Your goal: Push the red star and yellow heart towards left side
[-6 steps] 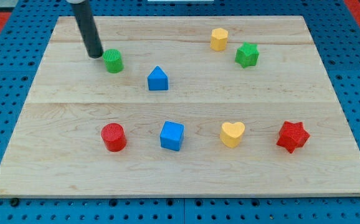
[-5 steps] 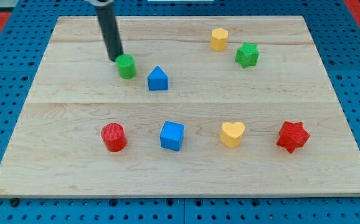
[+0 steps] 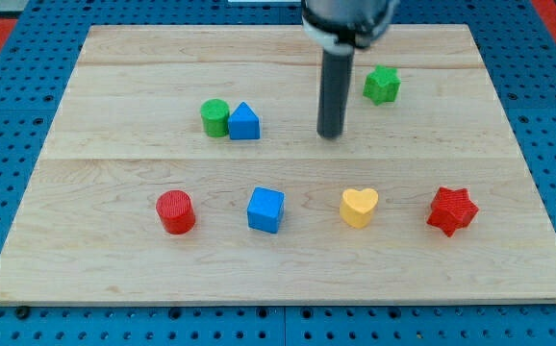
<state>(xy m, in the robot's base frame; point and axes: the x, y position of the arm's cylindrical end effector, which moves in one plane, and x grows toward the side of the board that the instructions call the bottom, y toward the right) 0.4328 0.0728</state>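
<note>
Centrally, my tip (image 3: 330, 135) stands above bare board behind yellow heart (image 3: 359, 207).

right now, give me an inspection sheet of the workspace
surface: pale wooden board on a blue pegboard.
job's things: red star block at the view's right, yellow heart block to its left; both untouched.
clutter: red cylinder, blue cube, green cylinder touching blue house-shaped block, green star.
grippers: none; my tip stands behind the heart, apart from all blocks.
cables: nothing seen.
surroundings: red patches at the top corners.
</note>
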